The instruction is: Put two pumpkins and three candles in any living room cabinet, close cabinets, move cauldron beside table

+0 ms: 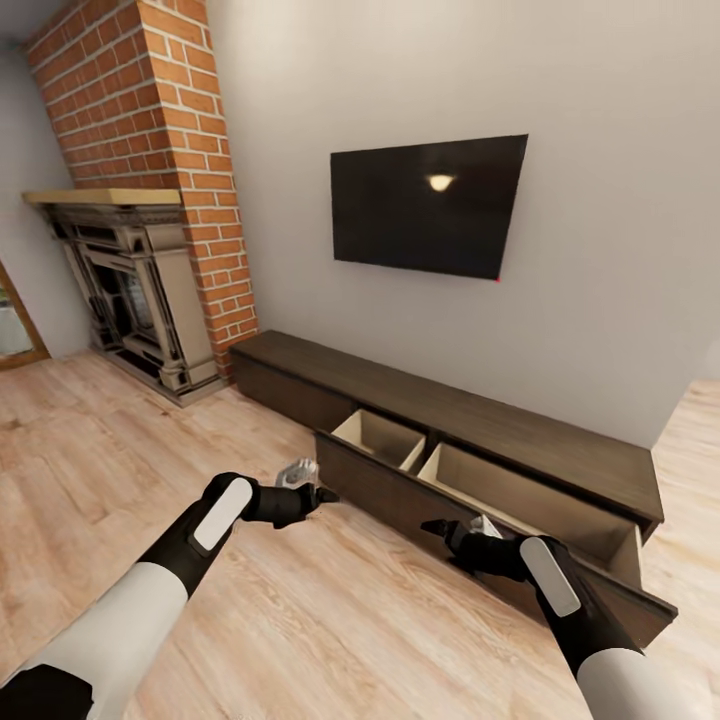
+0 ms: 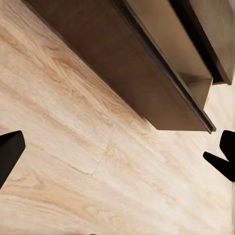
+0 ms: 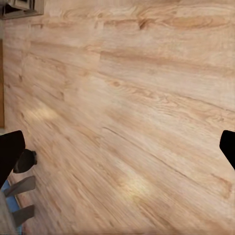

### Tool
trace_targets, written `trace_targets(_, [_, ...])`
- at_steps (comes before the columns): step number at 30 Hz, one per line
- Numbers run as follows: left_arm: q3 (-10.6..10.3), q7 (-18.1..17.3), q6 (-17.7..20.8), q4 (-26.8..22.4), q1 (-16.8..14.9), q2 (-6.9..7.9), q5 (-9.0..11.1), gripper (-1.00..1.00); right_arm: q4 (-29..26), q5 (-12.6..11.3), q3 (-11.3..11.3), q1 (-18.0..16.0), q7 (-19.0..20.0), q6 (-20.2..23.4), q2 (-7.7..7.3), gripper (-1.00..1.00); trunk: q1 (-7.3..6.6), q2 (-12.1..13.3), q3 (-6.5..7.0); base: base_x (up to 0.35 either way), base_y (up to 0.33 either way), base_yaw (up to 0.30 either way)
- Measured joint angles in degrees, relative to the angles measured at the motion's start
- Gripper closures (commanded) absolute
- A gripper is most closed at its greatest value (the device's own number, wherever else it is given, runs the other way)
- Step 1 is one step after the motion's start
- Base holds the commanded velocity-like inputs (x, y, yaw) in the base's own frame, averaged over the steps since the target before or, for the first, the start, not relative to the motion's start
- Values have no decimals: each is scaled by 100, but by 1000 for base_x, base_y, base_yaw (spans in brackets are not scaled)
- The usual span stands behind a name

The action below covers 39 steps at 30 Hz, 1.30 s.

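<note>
The long, low, dark brown wooden cabinet (image 1: 520, 425) is standing against the grey wall beneath a black wall-mounted television (image 1: 428, 204), with one wide drawer (image 1: 480, 505) pulled out and showing two tan compartments. The left gripper (image 1: 318, 489) is hovering just beside the drawer's near corner and the right gripper (image 1: 445, 527) is hanging at its front panel. Both grippers are holding their fingers spread wide and gripping nothing over the light wood plank floor (image 1: 300, 620).
</note>
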Motion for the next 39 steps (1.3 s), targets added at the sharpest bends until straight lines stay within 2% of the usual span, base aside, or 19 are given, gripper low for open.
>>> trace_targets(5, [160, 2, 0, 7, 0, 4, -6, -100, -4, -1, 22, 0, 0, 1, 4, -100, -107, 201, 112, -213, 0, 258])
trace_targets(10, [187, 8, -2, 11, -2, -3, -17, -100, -8, 0, 24, 1, 3, 2, 2, -100, -218, 401, 237, -236, 0, 109])
trace_targets(17, [184, 1, -1, 11, -7, 1, -44, -100, -4, -12, 25, 2, 8, -197, -6, -100, -374, 682, 426, -44, 0, -68])
trace_targets(24, [161, 1, -2, 12, -5, -2, -52, -100, -4, -9, 31, 3, 8, -231, -7, -100, -375, 683, 491, 18, 10, -118])
trace_targets(39, [116, -15, 0, -5, -5, -5, -50, -100, 5, -12, 8, 3, 8, -237, -8, -100, -376, 683, 631, 217, 103, -124])
